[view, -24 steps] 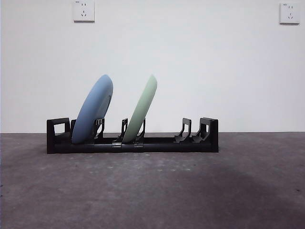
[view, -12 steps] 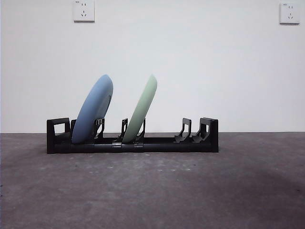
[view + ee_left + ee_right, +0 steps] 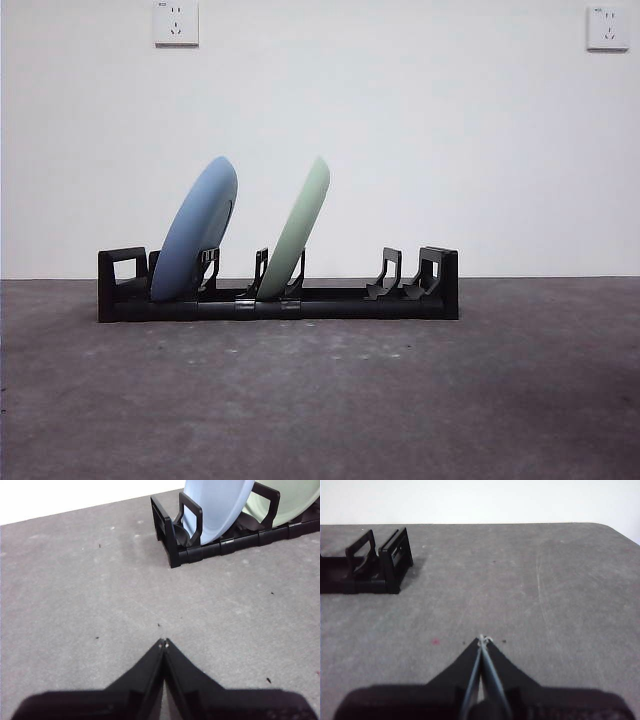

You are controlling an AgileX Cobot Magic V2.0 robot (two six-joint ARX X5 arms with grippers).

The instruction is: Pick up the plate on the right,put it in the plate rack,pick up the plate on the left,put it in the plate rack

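Both plates, blue plate [image 3: 196,228] and green plate [image 3: 296,228], lean in the plate rack [image 3: 330,303]; the task looks finished. The left hand [image 3: 163,643] and right hand [image 3: 481,639], closed and empty, should probably just hold clear.

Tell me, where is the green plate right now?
In the front view the green plate leans in the rack, near its middle, right of the blue plate.

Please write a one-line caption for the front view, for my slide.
Blue plate and green plate lean to the right in the black plate rack on the grey table.
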